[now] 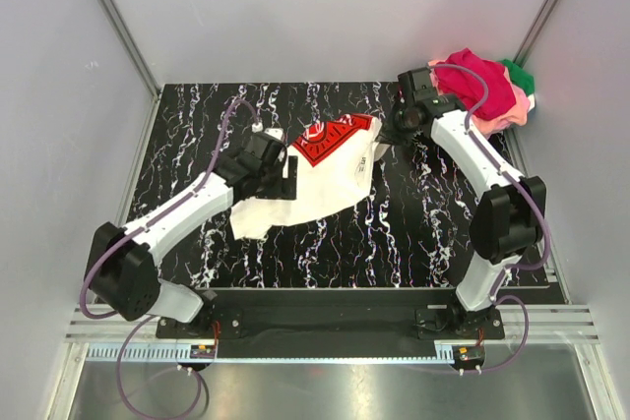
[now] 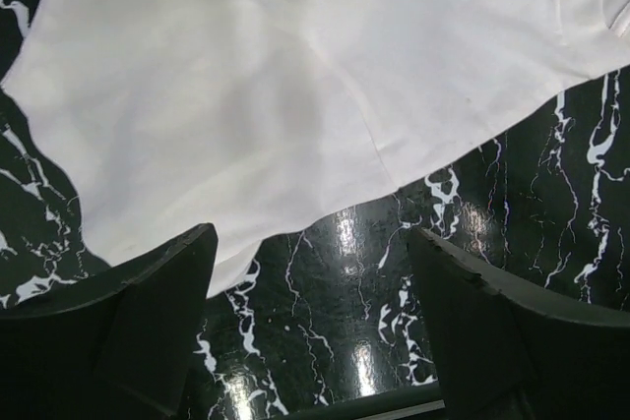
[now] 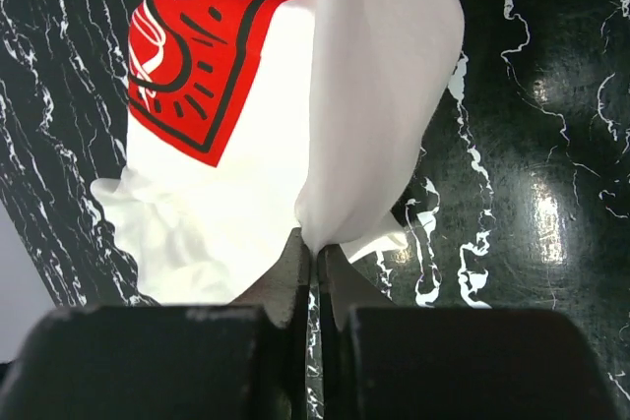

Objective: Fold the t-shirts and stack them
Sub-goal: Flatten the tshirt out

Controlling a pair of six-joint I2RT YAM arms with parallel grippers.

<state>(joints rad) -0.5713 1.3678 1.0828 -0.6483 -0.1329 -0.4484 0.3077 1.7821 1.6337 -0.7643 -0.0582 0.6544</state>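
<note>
Black marble-patterned table (image 1: 413, 243), veined in white, sat between pale grey walls (image 1: 59, 95). On its middle lay the white t-shirt (image 1: 315, 189), rumpled and partly gathered, with its red logo (image 3: 217, 46) facing up at the far end. The print was a red shape outlined in black with white line work inside. A few pale letters ran along its upper edge in the right wrist view, cut off by the frame and too partial to read.

The right gripper (image 3: 315, 261) was pinched tight on a raised fold at the shirt's far right edge, drawing the cloth up into a ridge just beside the logo. The left gripper (image 2: 315, 341) hung over the shirt's near-left hem with its jaws spread wide and nothing between them. That hem ran diagonally across bare table just ahead of its fingers (image 2: 148, 302).

A pile of t-shirts (image 1: 487, 90) sat in the far right corner against the wall, magenta on top, pink below and green behind, well apart from the white one. Bare table lay along the near strip and to the shirt's right.
</note>
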